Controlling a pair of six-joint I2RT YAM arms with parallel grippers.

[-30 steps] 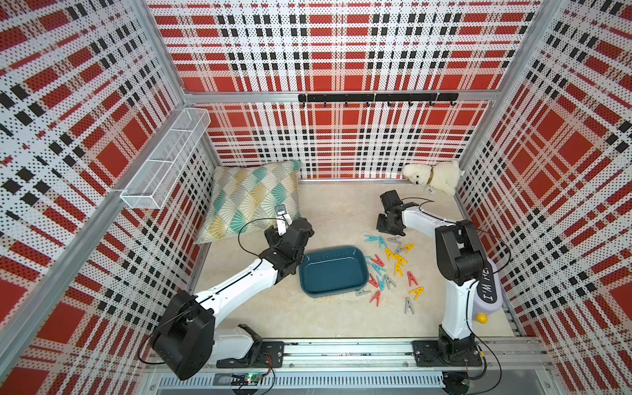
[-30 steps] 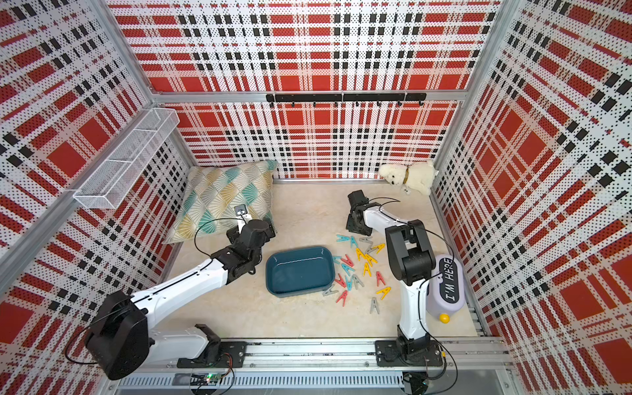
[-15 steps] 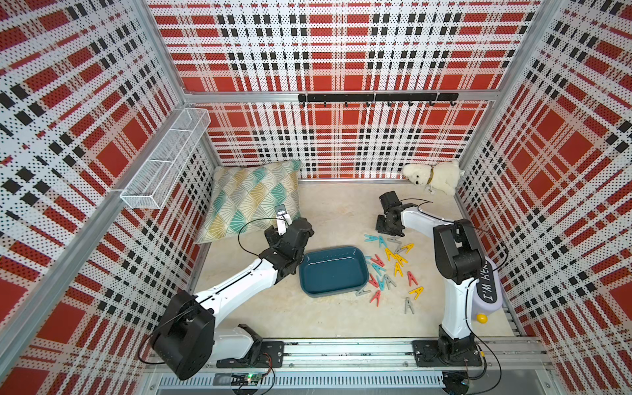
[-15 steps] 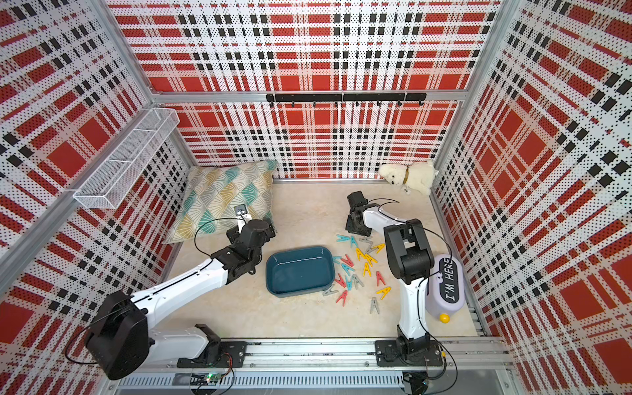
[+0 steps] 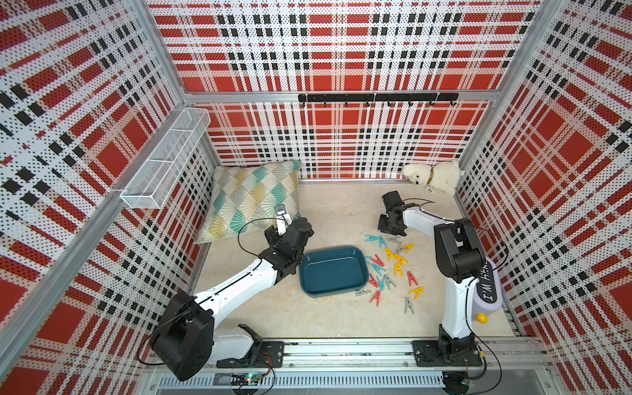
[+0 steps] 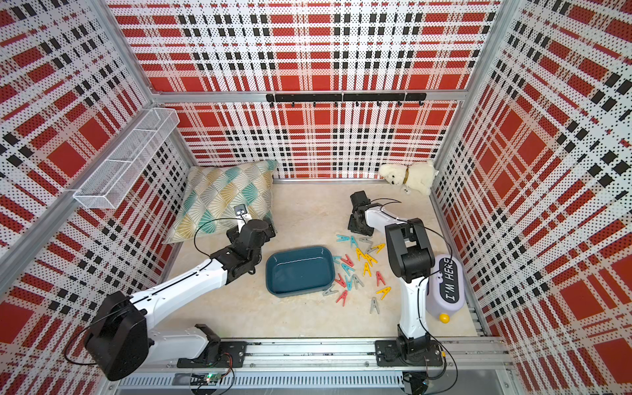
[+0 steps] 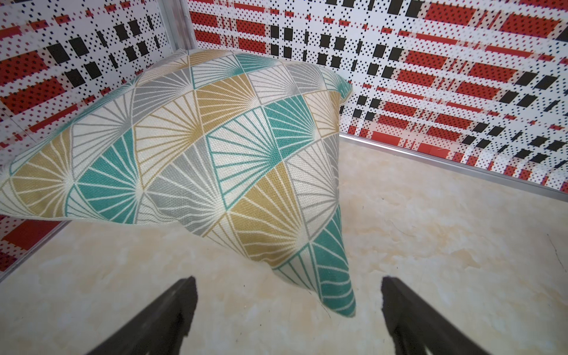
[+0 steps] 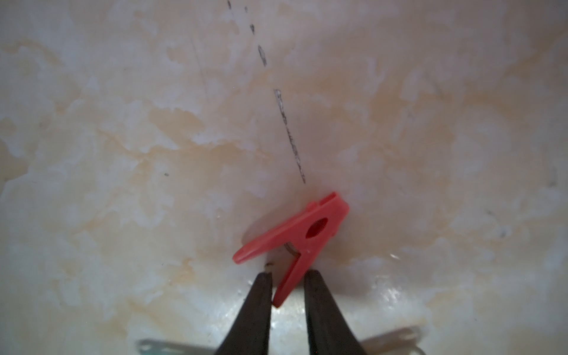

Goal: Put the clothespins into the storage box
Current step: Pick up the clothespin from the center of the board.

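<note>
"I'M HERE", white letters on black label [image 6: 448, 280], on lilac jug [image 6: 441, 309]

The counter [image 5: 307, 318]: beige marbled surface, dark scuff marks in the right wrist view. Back left corner — pillow [image 5: 251, 200], far edge against the wall. Back right corner — plush dog [image 5: 432, 176]. Middle: box [image 5: 331, 250], with pins [image 5: 389, 253] scattered just beside its right side. Bottle [image 5: 487, 290] lies on its side by the right wall. One red pin [image 8: 295, 236] lies flat on the counter.
</note>
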